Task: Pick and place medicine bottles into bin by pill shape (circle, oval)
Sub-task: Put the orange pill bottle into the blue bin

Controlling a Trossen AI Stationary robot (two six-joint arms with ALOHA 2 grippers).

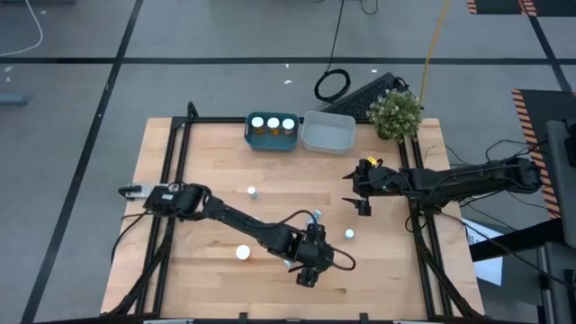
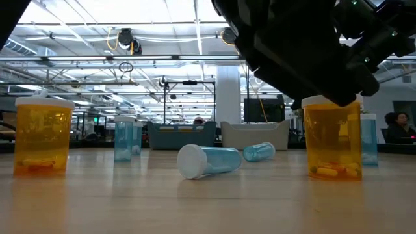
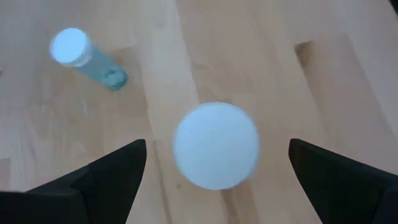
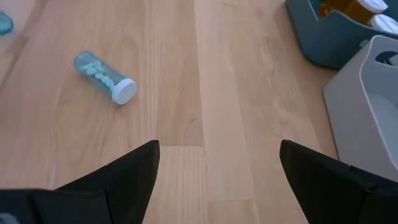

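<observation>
Directly beneath our left gripper, whose fingers spread wide and hold nothing, stands an orange bottle near the tabletop's front edge, while our right gripper hangs open mid-table.

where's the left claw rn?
High view: the left claw hangs open near the table's front edge, centre-right, directly over an upright white-capped orange bottle, with a pale-blue bottle lying nearby.
</observation>
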